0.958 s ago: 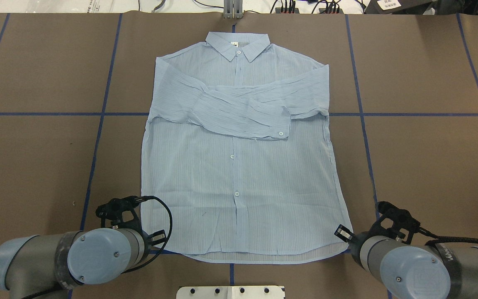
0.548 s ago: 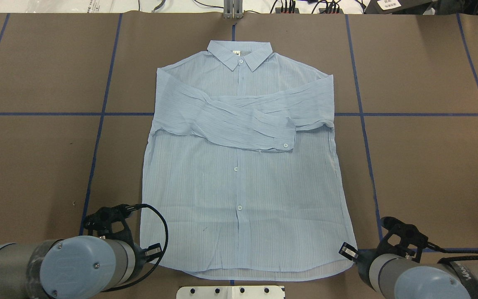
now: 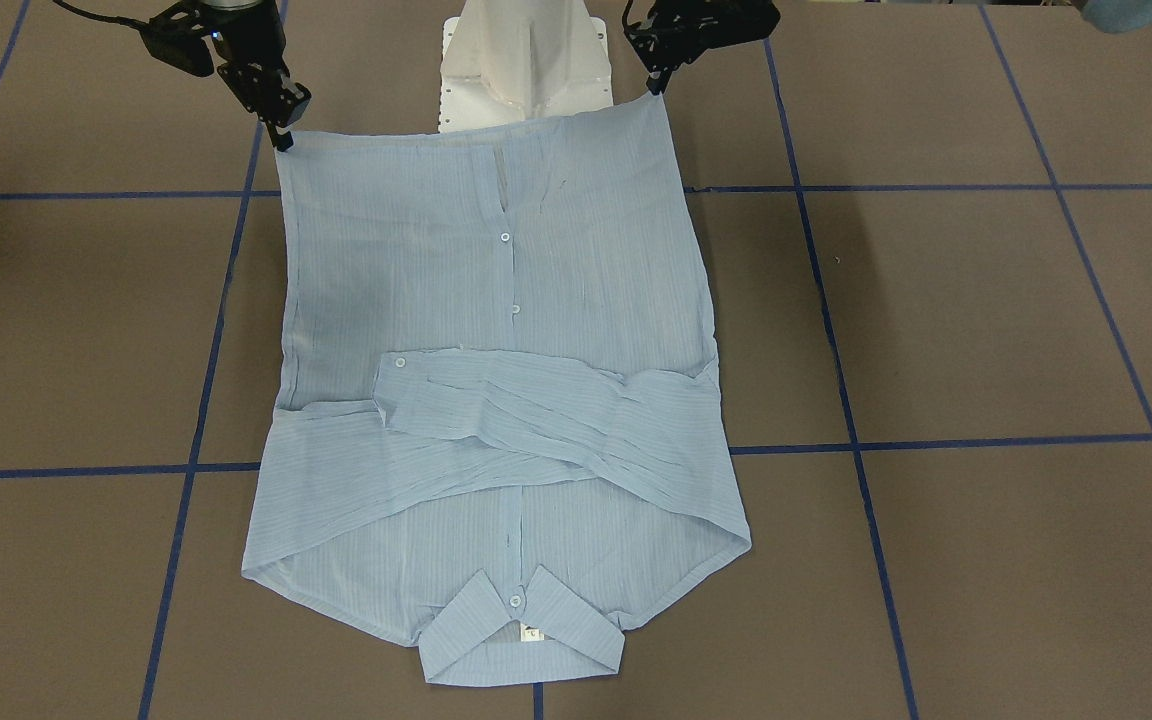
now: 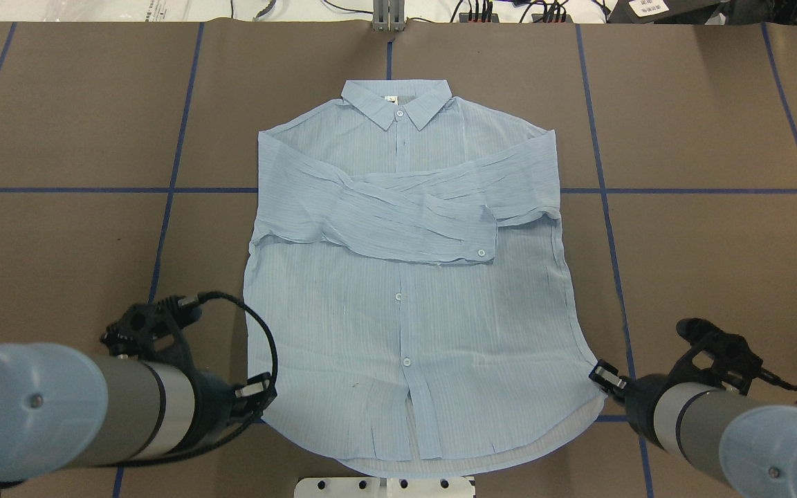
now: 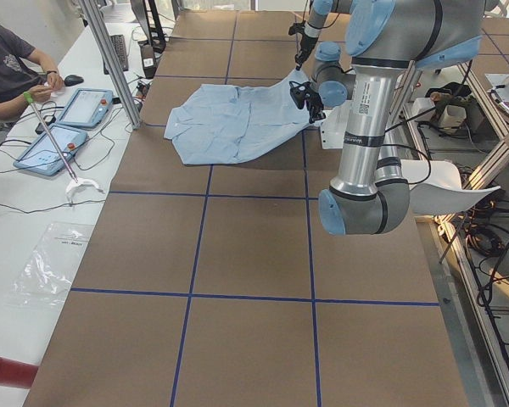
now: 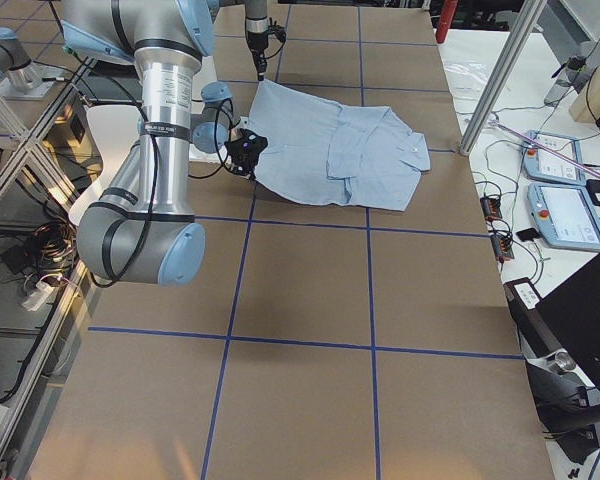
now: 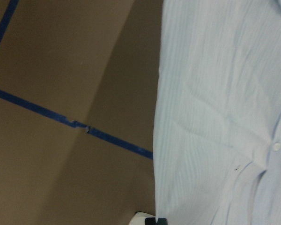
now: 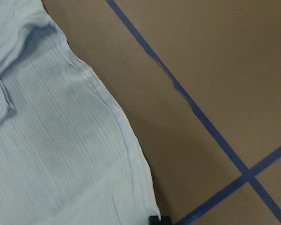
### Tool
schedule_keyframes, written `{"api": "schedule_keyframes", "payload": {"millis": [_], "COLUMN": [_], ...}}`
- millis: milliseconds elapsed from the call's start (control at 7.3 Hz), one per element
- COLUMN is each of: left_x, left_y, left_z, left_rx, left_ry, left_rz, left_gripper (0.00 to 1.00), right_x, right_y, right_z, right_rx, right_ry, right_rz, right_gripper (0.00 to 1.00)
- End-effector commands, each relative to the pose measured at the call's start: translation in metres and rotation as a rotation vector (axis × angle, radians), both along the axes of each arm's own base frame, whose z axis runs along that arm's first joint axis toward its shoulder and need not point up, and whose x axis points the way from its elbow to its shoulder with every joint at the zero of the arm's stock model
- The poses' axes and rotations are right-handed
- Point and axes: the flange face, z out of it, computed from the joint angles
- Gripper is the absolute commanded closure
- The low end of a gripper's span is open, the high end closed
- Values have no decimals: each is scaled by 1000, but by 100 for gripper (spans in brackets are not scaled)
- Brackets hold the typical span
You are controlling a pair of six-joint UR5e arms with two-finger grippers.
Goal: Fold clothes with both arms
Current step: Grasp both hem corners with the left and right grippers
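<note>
Overhead exterior view: a brown worktop (image 4: 59,104) carries a pale blue shirt (image 4: 405,311), front up, collar (image 4: 396,100) away from the robot, sleeves (image 4: 398,214) crossed over the chest. Left arm (image 4: 129,415) and right arm (image 4: 689,415) meet the hem. Left hand (image 4: 260,395) pinches one hem corner, right hand (image 4: 600,377) the other, both corners raised.

Pale blue shirt (image 4: 405,311) front-up, sleeves crossed, hem corners seemingly pinched by left gripper (image 3: 658,88) and right gripper (image 3: 283,140).

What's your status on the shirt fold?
Left tool shut on one hem corner, right tool on the other. Shirt mostly flat, sleeves crossed, hem lifted. Nothing seen in the way.
</note>
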Motion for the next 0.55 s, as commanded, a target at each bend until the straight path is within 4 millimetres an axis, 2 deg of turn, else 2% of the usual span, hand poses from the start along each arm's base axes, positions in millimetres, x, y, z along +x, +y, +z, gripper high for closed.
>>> {"api": "schedule_keyframes", "payload": {"millis": [0, 137, 274, 411], "left_x": [-22, -15, -30, -29], "left_y": [-68, -94, -115, -134], "left_z": [-21, -7, -9, 0], "left_rx": [103, 143, 168, 168], "left_ry": [9, -49, -57, -91], "left_rz": [-97, -99, -132, -153], "left_gripper": [100, 100, 100, 100], "right_x": [17, 26, 38, 44], "right_y": [-51, -88, -121, -160], "right_z": [-19, -26, -24, -33], "right_rx": [21, 49, 21, 27], "right_ry": [-37, -34, 0, 16], "right_rz": [76, 69, 65, 72], "right_gripper": [100, 100, 100, 100]}}
